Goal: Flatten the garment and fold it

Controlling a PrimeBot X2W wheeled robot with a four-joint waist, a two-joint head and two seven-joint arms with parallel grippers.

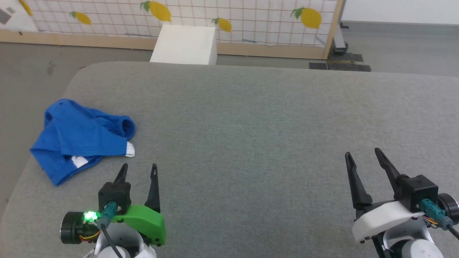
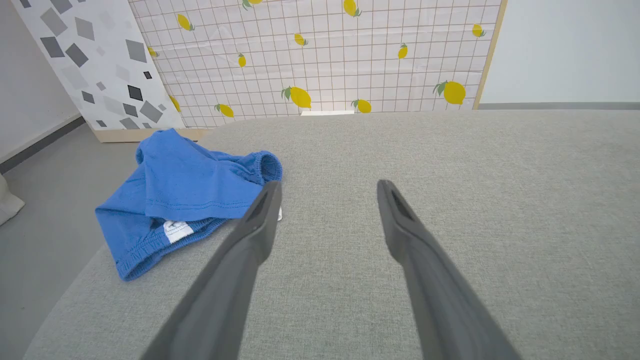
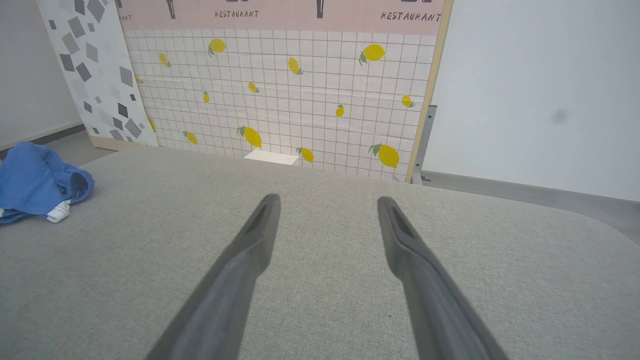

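The garment point(image 1: 80, 138) is a bright blue pair of shorts lying crumpled near the left edge of the grey padded table point(image 1: 251, 136), with a small white label and a bit of white trim showing. My left gripper point(image 1: 139, 169) stands open just right of and nearer than the garment point(image 2: 185, 195), apart from it. Far to the right my right gripper point(image 1: 362, 152) is open over bare table. In the right wrist view the garment point(image 3: 35, 182) sits at the far left, with the right gripper point(image 3: 327, 200) empty. The left gripper point(image 2: 327, 185) holds nothing.
A white box point(image 1: 184, 44) stands on the floor behind the table's far edge. A lemon-print tiled panel point(image 1: 215, 18) closes off the back. The table's left edge point(image 1: 21, 172) runs close beside the garment, with grey floor beyond.
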